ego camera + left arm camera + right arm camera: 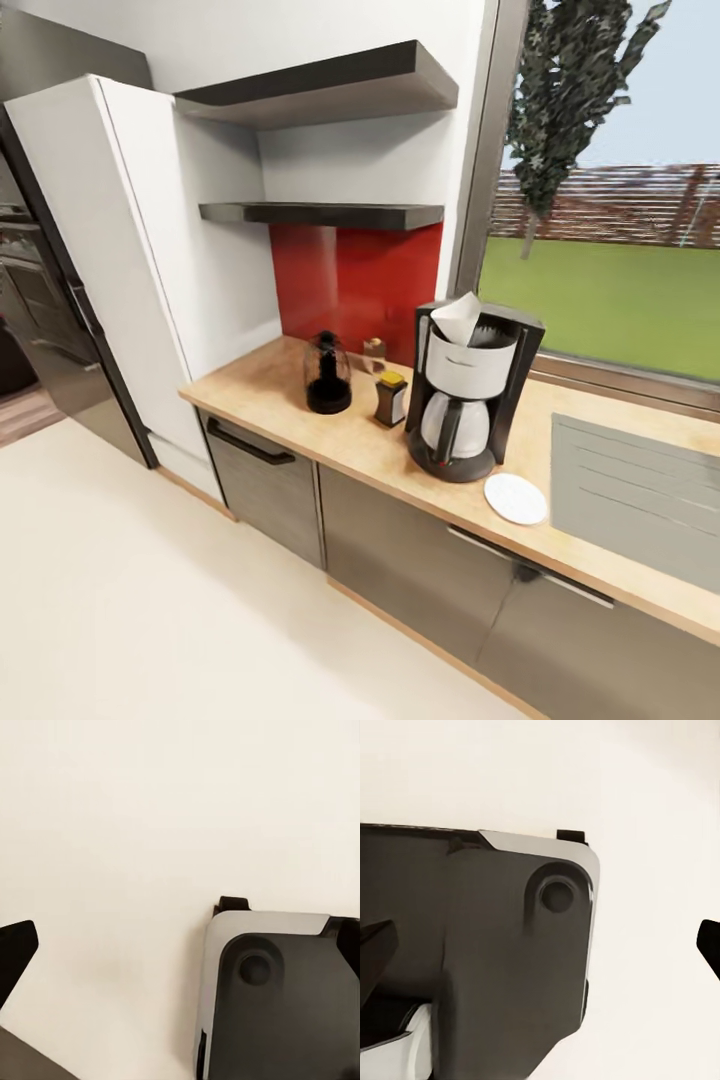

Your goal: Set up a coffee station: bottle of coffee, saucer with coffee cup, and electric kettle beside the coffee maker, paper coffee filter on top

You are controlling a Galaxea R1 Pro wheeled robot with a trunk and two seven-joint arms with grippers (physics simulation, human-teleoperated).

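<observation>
On the kitchen countertop stands the black coffee maker, with the white paper coffee filter resting in its top. The bottle of coffee stands just left of it, and the electric kettle further left. The white saucer lies bare at the machine's front right. The lower kitchen shelf hangs bare above. The coffee cup is out of view. My left gripper and right gripper are both open, held over the pale floor and my own dark base, with nothing between their fingers.
A steel sink is set into the counter at the right, under a large window. A small jar stands by the red backsplash. A white tall cabinet and a dark fridge stand at the left. Pale floor lies before the grey cabinet fronts.
</observation>
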